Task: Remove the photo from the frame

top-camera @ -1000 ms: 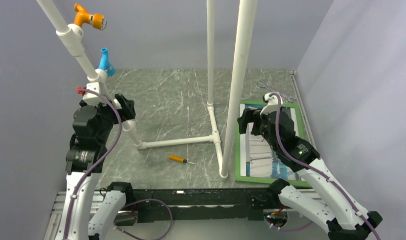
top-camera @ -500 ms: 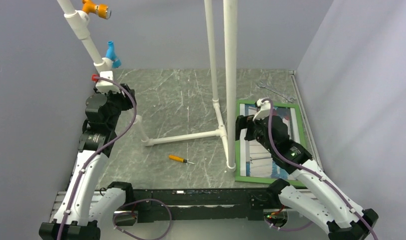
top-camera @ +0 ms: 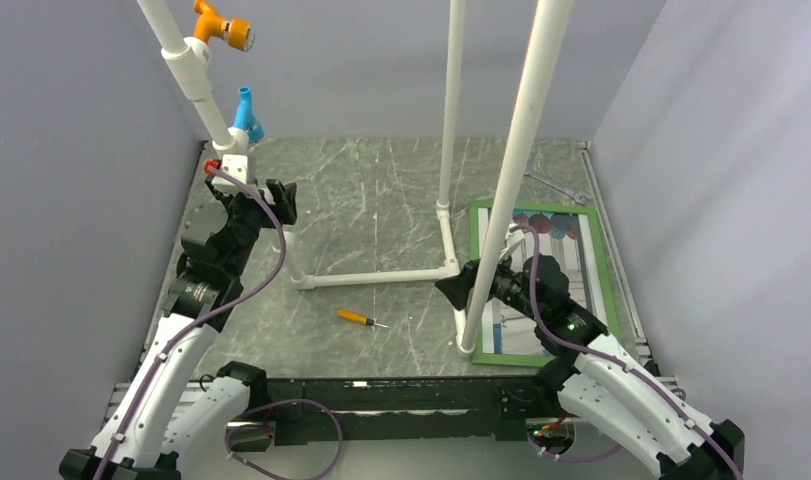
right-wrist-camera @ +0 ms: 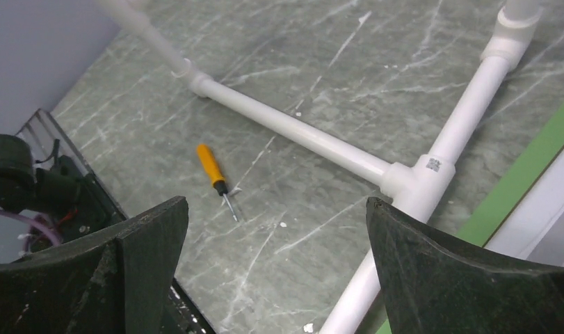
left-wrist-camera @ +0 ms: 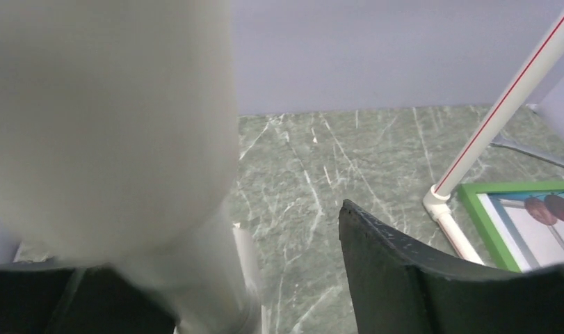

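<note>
Over on the left, the left gripper (top-camera: 277, 208) has its jaws spread around a leg of the tall white plastic pipe stand (top-camera: 376, 276). The wrist view shows bare table between pipe and one finger, so it is bracketing, not pinching. My read is that the job right now is getting that stand clear of the picture. The clean way is to close firmly on the pipe, then carry the stand leftwards with its feet lifted rather than scraped. Mid-table, a small orange-handled screwdriver (top-camera: 356, 317) lies on the grey-green marbled tabletop (top-camera: 381, 180), close to that path, so steer behind it. Next, the right gripper (right-wrist-camera: 275, 209), fingers wide apart and holding nothing, hovers over the stand's base rail; best it waits. Far right, flat on the table, sits the thin green picture frame (top-camera: 604, 275) with the white-bordered photo (top-camera: 579, 250) inside, balloons showing. I can't tell whether the stand's near foot rests on the green rail or just beside it. The right arm covers the photo's middle, any glass or fastenings can't be made out, and the near pipe in the left wrist view is blurred.
</note>
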Motion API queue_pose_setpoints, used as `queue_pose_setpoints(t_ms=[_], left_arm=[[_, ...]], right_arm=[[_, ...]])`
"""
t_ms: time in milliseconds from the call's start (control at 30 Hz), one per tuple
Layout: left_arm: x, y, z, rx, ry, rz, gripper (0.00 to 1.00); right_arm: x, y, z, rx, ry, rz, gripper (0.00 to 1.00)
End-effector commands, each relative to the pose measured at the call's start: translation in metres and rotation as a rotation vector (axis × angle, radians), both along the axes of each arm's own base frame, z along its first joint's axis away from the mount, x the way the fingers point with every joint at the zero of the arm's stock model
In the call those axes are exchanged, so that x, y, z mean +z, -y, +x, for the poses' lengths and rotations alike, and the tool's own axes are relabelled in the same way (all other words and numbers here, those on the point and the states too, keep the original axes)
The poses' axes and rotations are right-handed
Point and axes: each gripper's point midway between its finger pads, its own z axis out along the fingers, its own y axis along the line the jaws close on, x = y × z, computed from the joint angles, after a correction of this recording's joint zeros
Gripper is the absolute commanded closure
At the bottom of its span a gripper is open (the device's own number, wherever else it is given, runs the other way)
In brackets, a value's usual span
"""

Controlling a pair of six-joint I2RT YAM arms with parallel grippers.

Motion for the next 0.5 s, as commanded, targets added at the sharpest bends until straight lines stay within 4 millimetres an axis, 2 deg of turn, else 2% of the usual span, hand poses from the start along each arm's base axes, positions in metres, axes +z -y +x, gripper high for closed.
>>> queue_pose_setpoints(t_ms=[0, 100, 167, 300, 467], left_arm=[[0.038, 0.011, -0.003, -0.049, 0.113, -0.029, 0.19], [0.034, 0.012, -0.006, -0.062, 0.088, -0.026, 0.12], [0.035, 0.016, -0.009, -0.086, 0.081, -0.029, 0.02], [0.034, 0.022, -0.017, -0.127, 0.040, -0.027, 0.00], [0.031, 0.018, -0.032, -0.127, -0.003, -0.035, 0.01]], right_arm=[[0.006, -0.004, 0.014, -0.035, 0.010, 0.004, 0.00], [0.005, 0.006, 0.025, -0.118, -0.019, -0.023, 0.00], [0.006, 0.013, 0.029, -0.175, -0.041, -0.036, 0.00], [0.004, 0.021, 0.033, -0.222, -0.072, -0.082, 0.00], [-0.001, 0.024, 0.032, -0.234, -0.094, -0.097, 0.00]])
